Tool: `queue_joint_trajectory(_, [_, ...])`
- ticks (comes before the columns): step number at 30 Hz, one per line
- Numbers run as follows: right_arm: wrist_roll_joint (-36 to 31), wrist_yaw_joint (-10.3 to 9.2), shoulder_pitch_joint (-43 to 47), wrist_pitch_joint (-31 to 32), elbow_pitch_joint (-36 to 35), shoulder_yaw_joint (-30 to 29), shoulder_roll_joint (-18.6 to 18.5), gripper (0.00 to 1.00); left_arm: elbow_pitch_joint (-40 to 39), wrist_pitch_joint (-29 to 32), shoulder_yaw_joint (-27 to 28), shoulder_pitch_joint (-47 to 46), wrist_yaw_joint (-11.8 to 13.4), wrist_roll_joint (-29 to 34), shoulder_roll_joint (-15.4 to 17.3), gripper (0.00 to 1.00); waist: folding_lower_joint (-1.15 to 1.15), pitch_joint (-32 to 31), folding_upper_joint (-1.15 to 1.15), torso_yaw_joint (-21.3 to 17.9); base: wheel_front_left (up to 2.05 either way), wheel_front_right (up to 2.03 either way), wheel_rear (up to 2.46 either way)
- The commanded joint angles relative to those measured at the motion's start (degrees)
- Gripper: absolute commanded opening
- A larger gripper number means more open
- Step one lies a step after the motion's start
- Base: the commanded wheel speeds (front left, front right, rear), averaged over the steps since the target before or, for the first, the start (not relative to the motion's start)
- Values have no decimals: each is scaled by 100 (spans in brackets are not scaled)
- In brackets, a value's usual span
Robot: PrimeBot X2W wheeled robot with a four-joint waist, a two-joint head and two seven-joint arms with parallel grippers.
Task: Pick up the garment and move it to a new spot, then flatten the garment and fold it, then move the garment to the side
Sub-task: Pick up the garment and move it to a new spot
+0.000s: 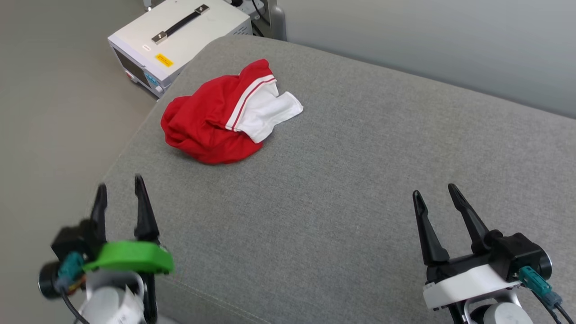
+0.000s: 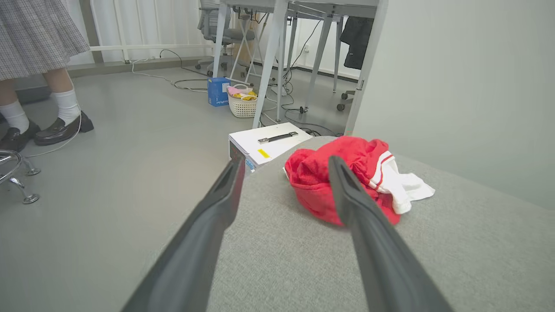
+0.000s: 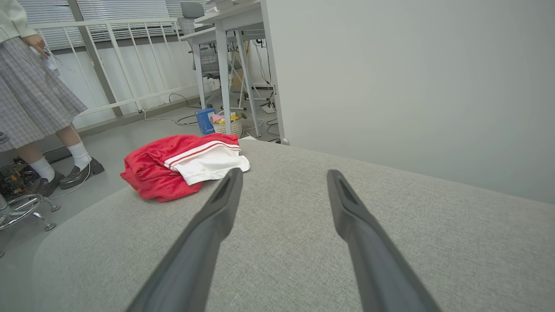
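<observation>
On far-left of grey cushion (image 1: 342, 189): garment (image 1: 207, 123), crumpled heap, long axis left-right, white sleeve trailing right. Lies ahead of my left gripper (image 1: 119, 182), the nearer one; my right gripper (image 1: 434, 190) well apart. Both spread, empty. Floor beyond: white box (image 1: 180, 36), person (image 2: 39, 39).

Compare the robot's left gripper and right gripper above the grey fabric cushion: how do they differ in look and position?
The left gripper has a green mount at its base; the right gripper has a white one. The left gripper hangs at the grey fabric cushion's left edge, near the crumpled red and white garment; the right gripper is farther from it. Both have two long dark fingers, open and empty.
</observation>
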Motion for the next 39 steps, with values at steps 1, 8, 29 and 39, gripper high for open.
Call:
queue_joint_trajectory(1, [-18,-4,-136,-60,-56,12,-64,100,112,-60,113,-390,-178,32,49,100,0,196,0,-72,0,0,0])
queue_joint_trajectory(8, [-66,-4,-437,-60,-190,12,-286,100,688,-60,197,-1767,-622,-5,677,100,0,745,0,-403,0,0,0])
queue_joint_trajectory(29, [-132,-4,-1159,-60,-502,-106,-687,100,1942,3948,-2508,-4879,-707,-2796,2956,100,0,1998,0,-1036,0,0,0])
queue_joint_trajectory(39, [-136,-4,-1330,-60,-542,-115,-749,100,2106,5398,-3806,-5067,-707,-3605,3429,100,0,2391,0,-1263,0,0,0])
